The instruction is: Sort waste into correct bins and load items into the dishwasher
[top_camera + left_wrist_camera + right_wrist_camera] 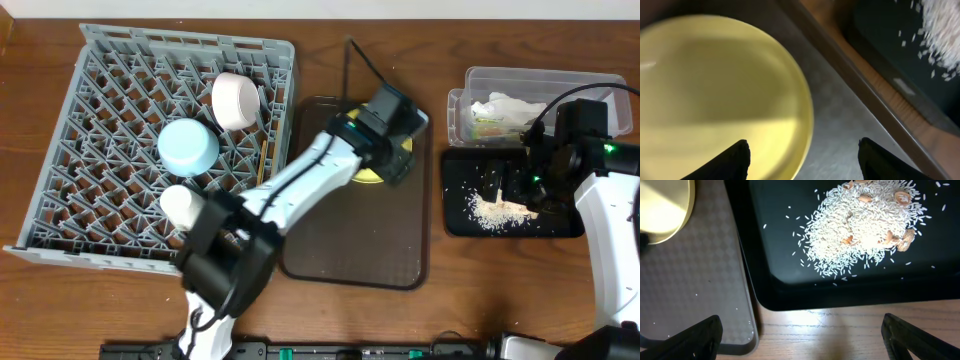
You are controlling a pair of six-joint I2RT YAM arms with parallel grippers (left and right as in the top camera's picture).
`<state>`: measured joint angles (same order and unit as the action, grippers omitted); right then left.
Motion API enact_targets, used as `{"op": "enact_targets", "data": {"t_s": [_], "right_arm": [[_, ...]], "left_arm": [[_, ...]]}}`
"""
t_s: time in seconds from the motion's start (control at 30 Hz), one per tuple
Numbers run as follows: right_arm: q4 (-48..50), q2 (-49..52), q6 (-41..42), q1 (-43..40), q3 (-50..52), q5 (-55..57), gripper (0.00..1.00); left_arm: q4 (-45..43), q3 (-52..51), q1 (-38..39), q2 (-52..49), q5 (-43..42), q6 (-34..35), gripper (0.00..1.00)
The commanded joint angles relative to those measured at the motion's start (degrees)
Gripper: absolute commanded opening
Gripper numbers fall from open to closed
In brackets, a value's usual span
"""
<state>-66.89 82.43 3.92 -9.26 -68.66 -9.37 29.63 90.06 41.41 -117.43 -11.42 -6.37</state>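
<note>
I am holding my left gripper (802,155) partly open just over the yellow plate (715,90), which is lying on the brown serving tray (350,250); the plate's rim is showing between my fingers, and nothing is gripped. My right gripper (801,325) is hanging open and empty above the black tray (780,255), where the rice grains (865,225) are lying in a heap. The blue bowl (188,147), the cream bowl (236,100) and the white cup (180,203) are sitting in the dish rack (60,170).

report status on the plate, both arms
Left end effector open, straddling plate rim, no grip yet. Right end effector open, at black tray edge by the rice. Plate flat on brown tray. Nothing blocking the rim.
</note>
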Motion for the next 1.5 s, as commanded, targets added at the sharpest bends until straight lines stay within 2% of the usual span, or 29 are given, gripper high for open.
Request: {"op": "enact_targets", "data": {"t_s": [0.0, 0.3, 0.33, 0.4, 0.43, 0.47, 0.53, 0.63, 0.67, 0.77, 0.87, 1.0, 1.17, 1.23, 1.4, 1.47], "right_arm": [[-0.15, -0.81, 0.74, -0.33, -1.09, -0.11, 0.99], [-0.20, -0.81, 0.74, -0.33, -1.09, -0.11, 0.99], [-0.22, -0.81, 0.74, -0.33, -1.09, -0.11, 0.99], [-0.20, -0.81, 0.74, -0.33, -1.09, -0.13, 0.99], [-0.20, -0.81, 0.74, -0.33, -1.07, -0.13, 0.99], [-0.22, -0.81, 0.74, -0.33, -1.09, -0.13, 0.99], [-0.22, -0.81, 0.74, -0.33, -1.09, -0.13, 0.99], [-0.20, -0.81, 0.74, -0.33, -1.09, -0.13, 0.99], [-0.20, -0.81, 0.74, -0.33, -1.09, -0.11, 0.99], [-0.20, -0.81, 0.74, -0.33, -1.09, -0.13, 0.99], [-0.20, -0.81, 0.74, -0.33, -1.09, -0.11, 0.99], [-0.22, -0.81, 0.74, -0.33, -1.09, -0.11, 0.99], [-0.20, -0.81, 0.74, -0.33, -1.09, -0.13, 0.99], [-0.20, -0.81, 0.74, -0.33, -1.09, -0.11, 0.99], [-0.26, -0.81, 0.74, -0.33, -1.09, -0.11, 0.99], [-0.20, -0.81, 0.74, -0.33, -1.09, -0.11, 0.99]], "left_arm": [[-0.42, 0.50, 2.03, -2.75, 4.44, -1.57, 0.70], [-0.20, 0.00, 3.30, -7.32, 6.99, -1.55, 0.68], [0.04, -0.15, 3.30, -7.41, 6.99, -1.53, 0.64], [0.74, -0.33, 3.30, -7.65, 6.99, -1.53, 0.48], [1.49, -0.48, 3.30, -7.69, 6.99, -1.53, 0.35], [1.95, -0.70, 3.30, -7.69, 6.97, -1.51, 0.28], [3.37, -0.87, 3.52, -7.69, 6.97, -1.49, 0.22], [4.87, -1.14, 3.96, -7.69, 6.97, -1.49, 0.19], [5.42, -1.14, 4.11, -7.69, 6.97, -1.49, 0.15], [5.92, -1.46, 4.85, -7.69, 6.99, -1.51, 0.15], [5.84, -1.73, 5.46, -7.74, 7.19, -1.51, 0.33], [5.44, -1.73, 5.95, -7.89, 10.32, -1.51, 0.37], [5.40, -1.77, 6.10, -9.01, 11.37, -1.51, 0.37], [5.49, -1.77, 6.10, -10.14, 12.55, -1.49, 0.36], [6.78, -1.77, 6.10, -11.78, 14.08, -1.29, 0.15], [6.80, -1.77, 6.10, -11.78, 14.12, -1.29, 0.11]]}}
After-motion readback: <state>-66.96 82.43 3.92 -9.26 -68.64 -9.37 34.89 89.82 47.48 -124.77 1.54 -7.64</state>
